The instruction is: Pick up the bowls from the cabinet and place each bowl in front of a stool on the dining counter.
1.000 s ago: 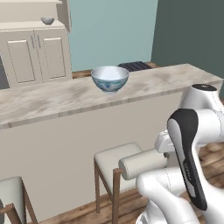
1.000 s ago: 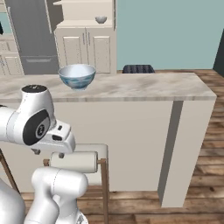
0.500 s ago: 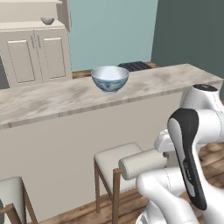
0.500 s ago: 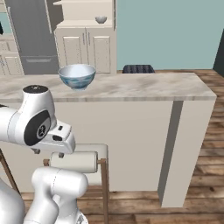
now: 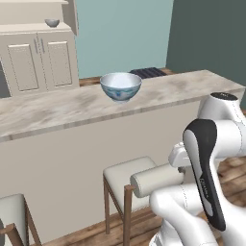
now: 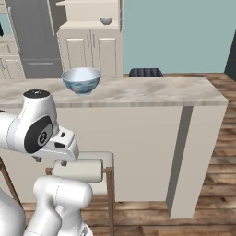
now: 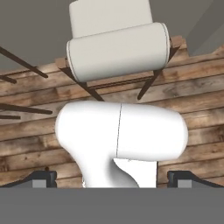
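Observation:
A white bowl with blue pattern stands upright on the beige marbled dining counter, above a cushioned stool. A small grey bowl rests on the open shelf of the cream cabinet beyond the counter. My arm is folded low in front of the counter. The gripper points down at the stool and the wooden floor, open, with nothing between its fingertips.
A second stool stands at the lower left. A dark ribbed object lies on the floor behind the counter. A tall dark grey panel stands left of the cabinet. The counter's end wall is at the right.

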